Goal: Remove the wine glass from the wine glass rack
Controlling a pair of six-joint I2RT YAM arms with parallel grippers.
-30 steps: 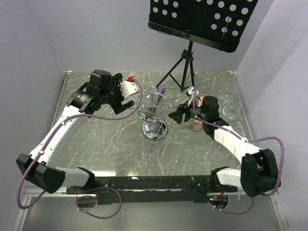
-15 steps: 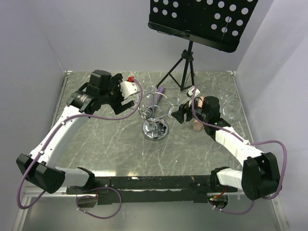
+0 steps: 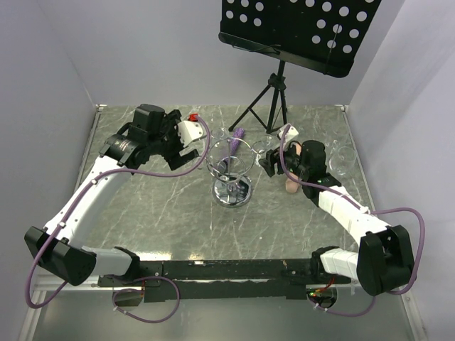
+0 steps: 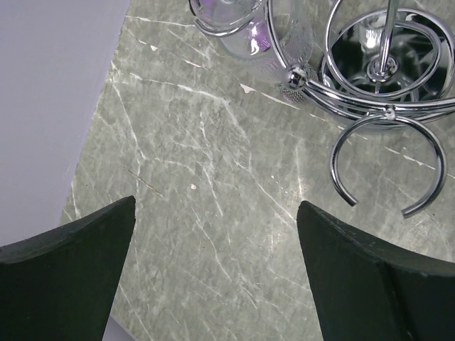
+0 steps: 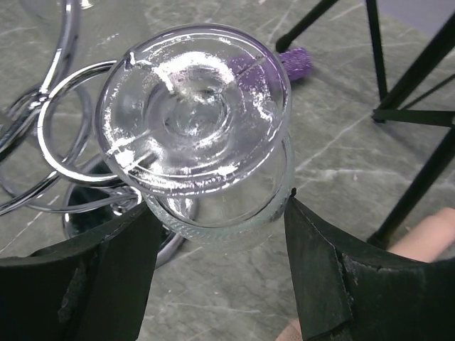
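The chrome wine glass rack (image 3: 231, 190) stands mid-table. A clear wine glass (image 5: 192, 106) hangs upside down at its right side, foot uppermost and overlapping one wire loop (image 5: 43, 131). My right gripper (image 5: 217, 206) is shut on the glass's bowl, a finger pressed to each side; from above, the gripper (image 3: 266, 162) and the glass (image 3: 260, 150) sit just right of the rack. My left gripper (image 3: 186, 153) hovers left of the rack, open and empty. In the left wrist view, that gripper (image 4: 213, 277) has only bare table between its fingers, with the rack (image 4: 297, 76) ahead.
A second glass (image 4: 245, 28) hangs on the rack's far-left loop, with a purple object (image 3: 237, 134) behind it. Another glass (image 3: 343, 160) stands at the right. A peach cylinder (image 3: 290, 186) lies under the right arm. The black music stand tripod (image 3: 274, 106) rises behind.
My right gripper has moved a little toward the back of the table with the glass in it. The left arm has stayed put.
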